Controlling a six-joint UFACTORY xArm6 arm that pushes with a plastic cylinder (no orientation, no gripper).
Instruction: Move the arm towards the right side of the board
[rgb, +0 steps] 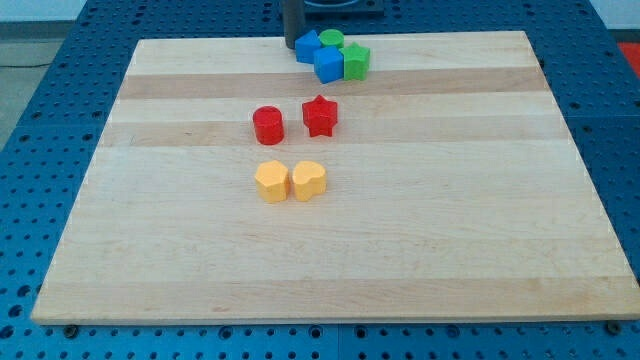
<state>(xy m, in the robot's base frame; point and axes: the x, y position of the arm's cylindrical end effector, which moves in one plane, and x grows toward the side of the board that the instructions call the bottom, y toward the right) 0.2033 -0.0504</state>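
My rod comes down at the view's top centre, and my tip (292, 38) rests at the board's top edge, just left of a tight cluster of blocks. The cluster holds a blue block (308, 46), a blue cube (329, 64), a green round block (331, 39) and a green star-like block (356, 61). My tip is next to the blue block; I cannot tell if they touch. A red cylinder (268, 125) and a red star (320, 115) sit near the board's middle. Two yellow blocks, a hexagon-like one (272, 182) and a heart-like one (309, 181), sit side by side below them.
The wooden board (450, 200) lies on a blue perforated table (40, 100) that surrounds it on all sides.
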